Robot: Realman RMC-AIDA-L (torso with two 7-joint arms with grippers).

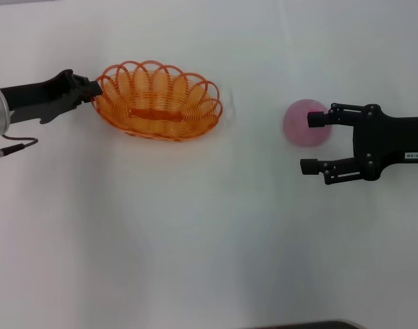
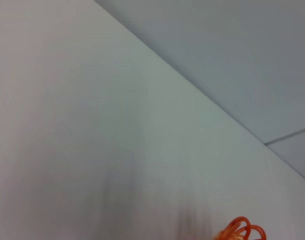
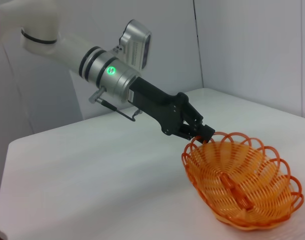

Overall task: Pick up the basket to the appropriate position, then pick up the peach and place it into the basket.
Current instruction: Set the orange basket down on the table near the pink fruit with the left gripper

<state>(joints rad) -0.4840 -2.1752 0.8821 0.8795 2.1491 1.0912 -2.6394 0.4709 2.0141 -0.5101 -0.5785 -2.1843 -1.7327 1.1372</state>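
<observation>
The orange wire basket (image 1: 157, 100) is at the far left of the white table, and I cannot tell whether it rests on the table or hangs just above it. My left gripper (image 1: 94, 89) is shut on its left rim; the right wrist view shows the pinch (image 3: 200, 132) on the basket (image 3: 242, 185). A bit of the rim shows in the left wrist view (image 2: 240, 230). The pale-pink peach (image 1: 303, 125) lies at the right. My right gripper (image 1: 312, 142) is open beside it, its far fingertip (image 1: 317, 120) over the peach's right side and the near one in front of the peach.
The white table (image 1: 195, 240) spreads wide between basket and peach and toward the front. A dark edge (image 1: 305, 325) shows at the bottom of the head view. A wall stands behind the table in the right wrist view.
</observation>
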